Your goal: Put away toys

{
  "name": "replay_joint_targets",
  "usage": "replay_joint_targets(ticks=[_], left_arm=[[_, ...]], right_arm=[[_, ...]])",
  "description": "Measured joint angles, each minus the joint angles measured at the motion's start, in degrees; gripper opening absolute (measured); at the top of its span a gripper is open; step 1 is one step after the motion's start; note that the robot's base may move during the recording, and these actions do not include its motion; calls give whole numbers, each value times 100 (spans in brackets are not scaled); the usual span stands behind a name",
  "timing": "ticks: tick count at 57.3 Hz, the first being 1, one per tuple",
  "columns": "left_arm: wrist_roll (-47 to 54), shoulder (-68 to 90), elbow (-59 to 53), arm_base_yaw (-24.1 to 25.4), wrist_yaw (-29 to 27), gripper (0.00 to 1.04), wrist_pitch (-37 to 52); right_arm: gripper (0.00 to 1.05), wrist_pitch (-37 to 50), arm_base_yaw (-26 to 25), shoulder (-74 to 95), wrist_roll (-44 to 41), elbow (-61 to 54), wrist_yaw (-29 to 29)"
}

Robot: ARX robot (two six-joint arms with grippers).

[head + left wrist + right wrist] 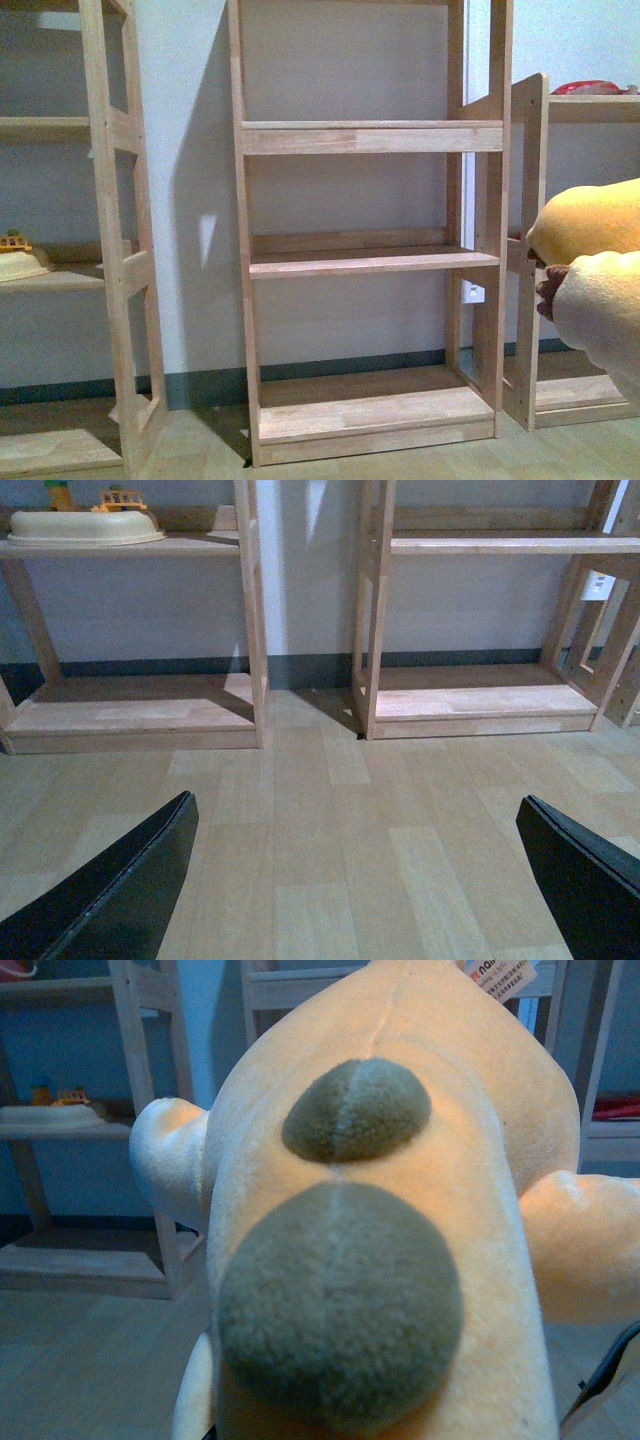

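The orange-yellow plush toy fills the right wrist view, with two grey-brown round patches and pale stubby limbs to either side. My right gripper is shut on it; its fingers are hidden behind the plush. In the front view the plush shows at the right edge, held in the air beside the middle wooden shelf unit. My left gripper is open and empty, its two black fingers spread wide above the bare wood-pattern floor.
Three wooden shelf units stand against the wall. The left one carries a cream tray with a small yellow toy. A red item lies on top of the right unit. Open floor lies before the shelves.
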Motion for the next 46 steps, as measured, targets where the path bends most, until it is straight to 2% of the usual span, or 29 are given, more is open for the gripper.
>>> replay_joint_targets(ticks=[46], left_arm=[[0,4,0,0,2,99,0]], right_arm=[[19,0,-4,-2,0,0,70]])
